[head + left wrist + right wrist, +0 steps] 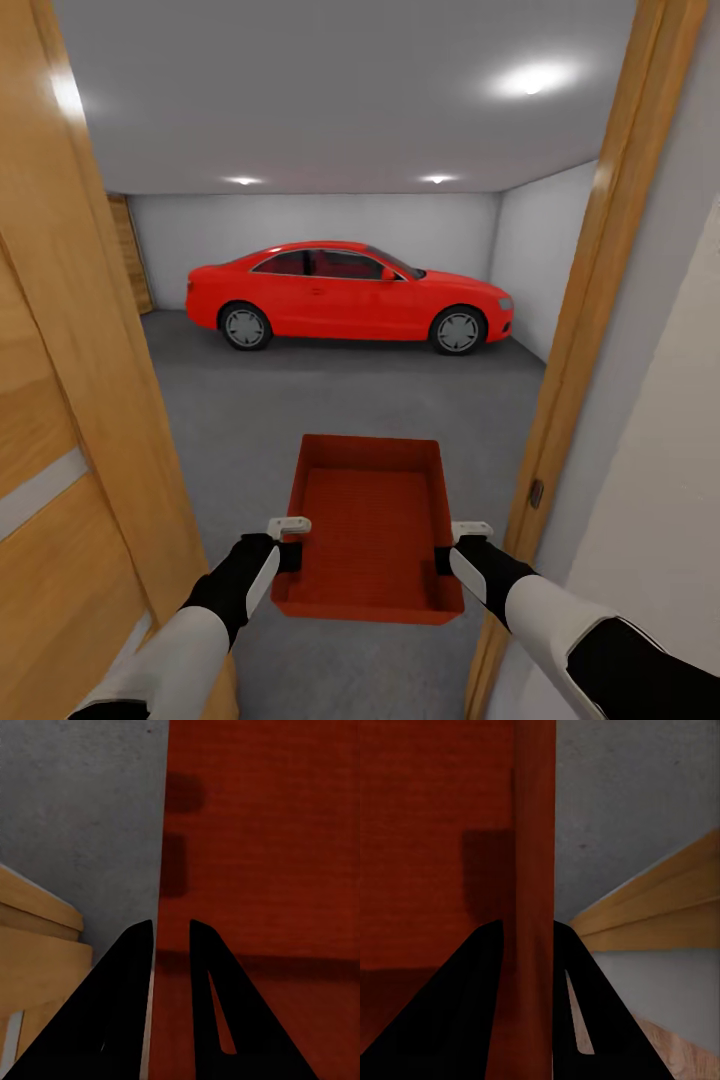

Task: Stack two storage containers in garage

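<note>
One orange-red storage container [367,520] hangs open-top between my arms in the head view, held level in a doorway above the garage's grey concrete floor [240,420]. My left gripper [289,552] is shut on its left wall, and my right gripper [445,558] is shut on its right wall. In the left wrist view the black fingers [127,975] straddle the thin wall edge of the container [262,847]. The right wrist view shows the other fingers [577,975] clamping the wall of the container [534,855].
A wooden door [60,400] stands open close on the left. The wooden door frame [590,300] and a white wall [670,420] press in on the right. Across the garage a red car [350,295] is parked sideways before the back wall.
</note>
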